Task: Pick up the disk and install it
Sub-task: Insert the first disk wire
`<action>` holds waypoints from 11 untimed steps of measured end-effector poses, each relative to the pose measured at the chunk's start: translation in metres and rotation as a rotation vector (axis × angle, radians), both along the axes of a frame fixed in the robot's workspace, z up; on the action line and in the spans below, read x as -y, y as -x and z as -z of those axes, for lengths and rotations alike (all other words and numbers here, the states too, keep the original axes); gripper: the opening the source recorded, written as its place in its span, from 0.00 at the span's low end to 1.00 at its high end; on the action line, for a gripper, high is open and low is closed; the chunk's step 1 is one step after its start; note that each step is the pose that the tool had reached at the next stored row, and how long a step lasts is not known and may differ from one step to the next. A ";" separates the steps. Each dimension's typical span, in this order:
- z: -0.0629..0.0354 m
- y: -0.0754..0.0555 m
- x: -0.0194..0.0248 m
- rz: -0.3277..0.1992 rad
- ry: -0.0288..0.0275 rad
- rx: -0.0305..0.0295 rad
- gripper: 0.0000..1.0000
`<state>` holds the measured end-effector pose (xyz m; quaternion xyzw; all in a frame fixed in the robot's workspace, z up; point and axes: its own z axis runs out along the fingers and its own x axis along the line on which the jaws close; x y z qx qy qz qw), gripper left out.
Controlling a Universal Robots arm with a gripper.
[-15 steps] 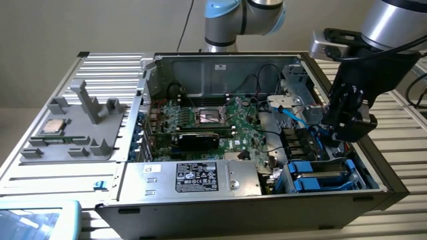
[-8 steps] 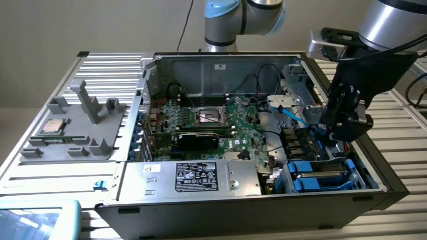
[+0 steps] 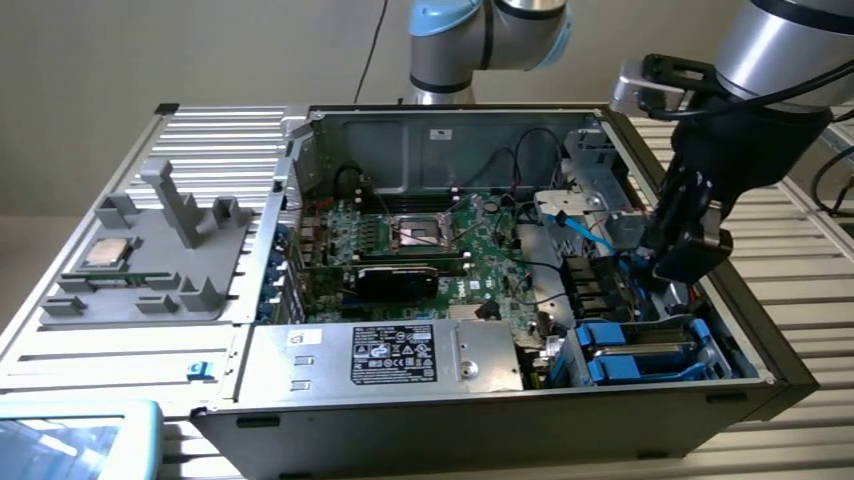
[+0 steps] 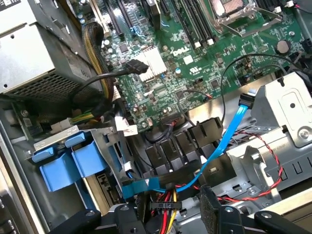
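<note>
The disk (image 3: 645,350) lies in the drive bay at the near corner of the open computer case, on the exterior view's right. Its bright blue carrier frames a silver-grey top. In the wrist view the carrier's blue tabs (image 4: 68,168) stick out of the bay beside the power supply. My gripper (image 3: 683,262) hangs inside the case above and behind the bay, apart from the disk. Its black fingers (image 4: 214,212) stand apart, and only cables show between them. My gripper (image 4: 170,217) is open and holds nothing.
A silver power supply (image 3: 387,355) with a black label sits next to the bay. The green motherboard (image 3: 427,250) fills the case floor. A blue data cable (image 4: 229,136) and red-black wires run under my fingers. A grey fixture with a CPU chip (image 3: 107,255) stands at the left.
</note>
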<state>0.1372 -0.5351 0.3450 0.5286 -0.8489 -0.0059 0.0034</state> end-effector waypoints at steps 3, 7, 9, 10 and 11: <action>0.0021 0.002 0.0000 0.018 0.0000 0.0009 0.58; 0.0039 0.003 0.0000 0.034 0.0051 0.0163 0.58; 0.0047 0.005 -0.0001 0.037 0.0087 0.0211 0.58; 0.0049 0.007 -0.0002 0.037 0.0117 0.0219 0.58; 0.0050 0.008 -0.0004 0.037 0.0140 0.0228 0.58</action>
